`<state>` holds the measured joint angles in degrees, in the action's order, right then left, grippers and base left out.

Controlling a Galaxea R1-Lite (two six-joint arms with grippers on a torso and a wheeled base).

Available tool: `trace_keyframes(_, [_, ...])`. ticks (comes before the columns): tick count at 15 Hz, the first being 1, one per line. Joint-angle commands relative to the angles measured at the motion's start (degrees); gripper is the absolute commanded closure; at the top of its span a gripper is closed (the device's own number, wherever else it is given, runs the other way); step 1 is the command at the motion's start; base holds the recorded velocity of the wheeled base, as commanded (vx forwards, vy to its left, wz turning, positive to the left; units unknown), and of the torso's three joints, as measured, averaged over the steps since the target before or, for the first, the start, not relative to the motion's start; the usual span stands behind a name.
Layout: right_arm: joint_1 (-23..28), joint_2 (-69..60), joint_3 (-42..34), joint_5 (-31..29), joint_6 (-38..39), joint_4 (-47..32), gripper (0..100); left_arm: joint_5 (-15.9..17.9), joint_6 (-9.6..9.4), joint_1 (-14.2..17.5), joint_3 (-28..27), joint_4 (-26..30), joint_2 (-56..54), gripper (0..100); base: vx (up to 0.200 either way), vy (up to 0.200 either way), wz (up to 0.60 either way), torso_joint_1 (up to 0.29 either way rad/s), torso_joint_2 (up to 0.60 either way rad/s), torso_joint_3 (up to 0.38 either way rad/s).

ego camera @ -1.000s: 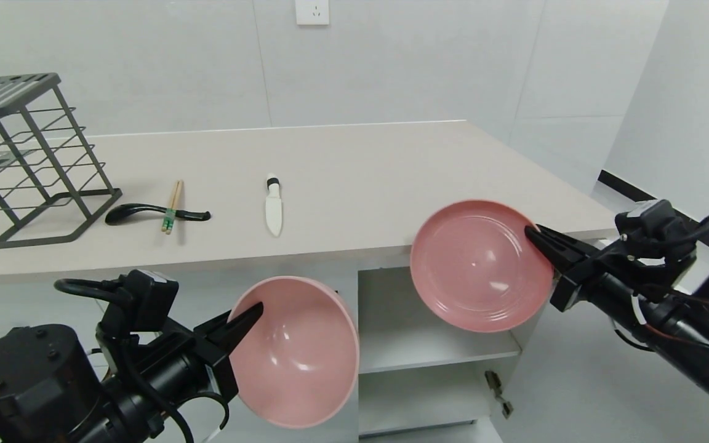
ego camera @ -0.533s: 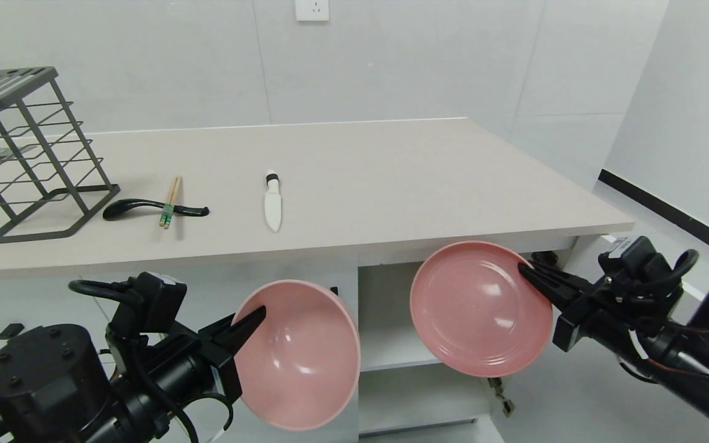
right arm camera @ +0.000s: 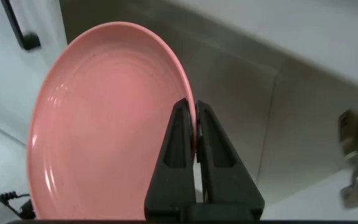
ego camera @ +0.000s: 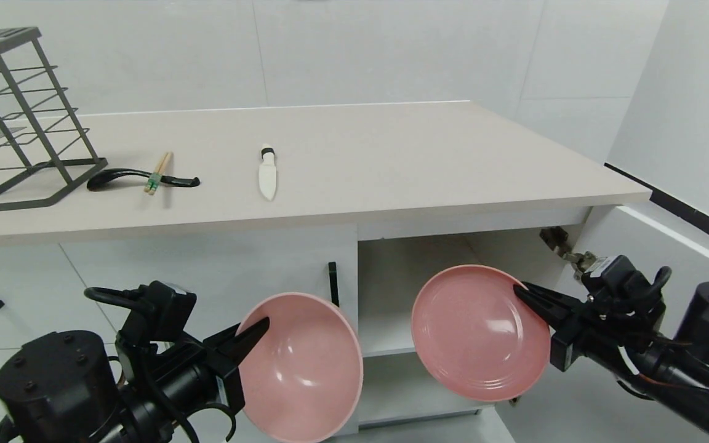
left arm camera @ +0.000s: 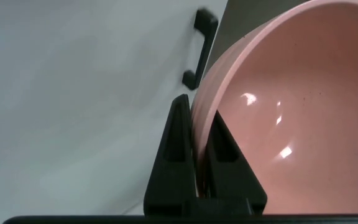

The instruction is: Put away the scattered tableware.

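Holds the pink bowl (ego camera: 305, 375) tilted on edge, left hand (ego camera: 261, 324) clamped on its rim, at lower centre of the head view, just in front of the closed cabinet door (ego camera: 207, 271). Grips the pink plate (ego camera: 474, 332) likewise, right hand (ego camera: 517, 289) pinched shut on its edge, at lower right, before the open cabinet (ego camera: 391, 289). Above, on the worktop (ego camera: 360, 160): white knife (ego camera: 266, 173) near centre, black spoon (ego camera: 139, 179) left of it with chopsticks (ego camera: 157, 173) across its handle, dark wire rack (ego camera: 16, 117) at upper left.
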<state>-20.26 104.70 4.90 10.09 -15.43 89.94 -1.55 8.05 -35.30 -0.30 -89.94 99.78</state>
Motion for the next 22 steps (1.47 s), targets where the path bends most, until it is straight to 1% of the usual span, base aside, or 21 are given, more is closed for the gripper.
trace_keyframes(1, [-0.04,1.64,-0.07,-0.07,-0.04,0.06,100,-0.03,0.04,-0.12,0.04,-0.06,0.50,100,0.000,0.000,0.00,-0.168,0.45,0.300])
trace_keyframes(5, [0.22,4.72,0.28,-0.07,0.14,0.06,100,-0.03,-0.05,-0.12,0.04,-0.06,2.35,100,0.000,0.000,0.00,-0.111,0.34,0.232])
trace_keyframes(7, [0.22,6.04,0.72,-0.07,0.40,0.06,100,-0.03,-0.05,-0.29,0.04,-0.06,3.14,100,0.000,0.000,0.00,-0.024,0.08,0.044])
trace_keyframes(11, [0.31,9.55,2.04,-0.16,0.84,0.06,100,-0.12,-0.05,-2.14,0.22,-0.06,4.72,100,0.000,0.000,0.00,0.000,0.00,0.000])
trace_keyframes(13, [0.57,11.75,3.62,-0.16,1.02,0.06,100,-0.12,-0.05,-2.14,0.22,-0.06,4.90,100,0.000,0.000,0.00,0.000,0.00,0.000])
trace_keyframes(15, [0.75,17.64,6.44,-0.16,1.02,0.06,100,-0.12,-0.05,-2.14,0.22,-0.06,4.99,100,0.000,0.000,0.00,0.000,0.00,0.000])
trace_keyframes(16, [0.92,18.61,6.61,-0.16,1.02,0.06,100,-0.12,-0.05,-2.14,0.22,-0.06,4.81,100,0.000,0.000,0.00,0.000,0.00,0.000])
trace_keyframes(18, [1.89,18.96,6.26,-0.16,1.02,0.06,100,-0.12,-0.05,-1.70,0.22,-0.06,4.90,100,0.000,0.000,0.00,0.000,0.00,0.000])
trace_keyframes(22, [1.98,18.78,6.26,-0.16,1.02,0.06,100,-0.12,-0.05,-1.61,0.13,-0.06,4.99,100,0.000,0.000,0.00,0.000,0.00,0.000])
